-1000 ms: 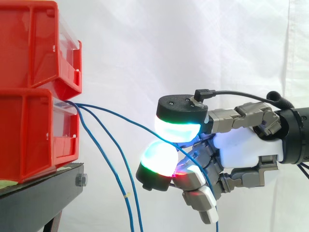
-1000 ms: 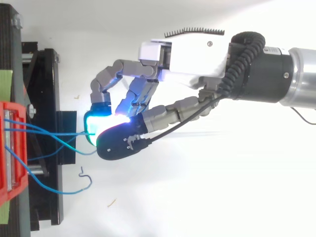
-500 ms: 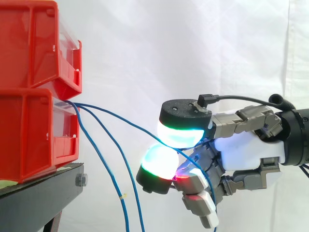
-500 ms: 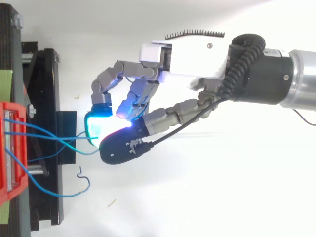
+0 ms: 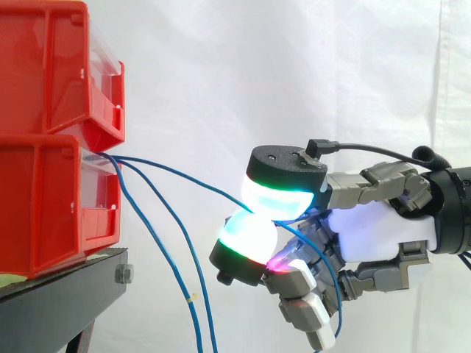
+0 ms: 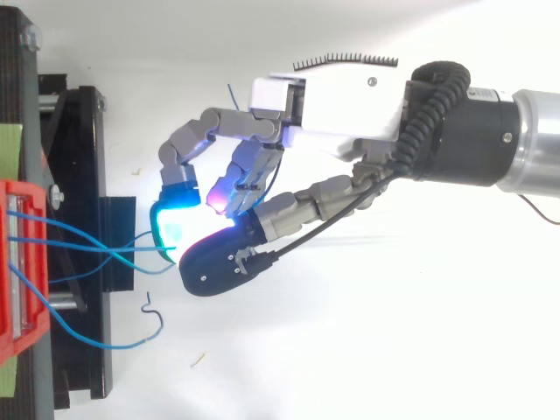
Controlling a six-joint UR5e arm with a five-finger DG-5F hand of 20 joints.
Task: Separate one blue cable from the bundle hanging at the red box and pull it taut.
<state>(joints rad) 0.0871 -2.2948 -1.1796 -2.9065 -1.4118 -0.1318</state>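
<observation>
While the fingers (image 5: 276,198) of the hand (image 5: 368,235) are pinching one blue cable (image 5: 199,181) between two glowing pads, the upper pad sitting over the lower, the grip is lying right at their tips in the side view. From there the cable is climbing toward 10 o'clock in a shallow bow to the front of the lower red box (image 5: 51,206). Its long axis is therefore slanting from 10 o'clock down to 4, with the box at 9 o'clock and the palm at 3. Behind the pinch the loose tail is dropping through the hand toward 6 o'clock. The other two cables (image 5: 184,237) are hanging apart from the fingers, sloping from the box toward 5 o'clock. Judging by the bow, the line is not yet taut, and a pull toward 3 o'clock looks called for.
</observation>
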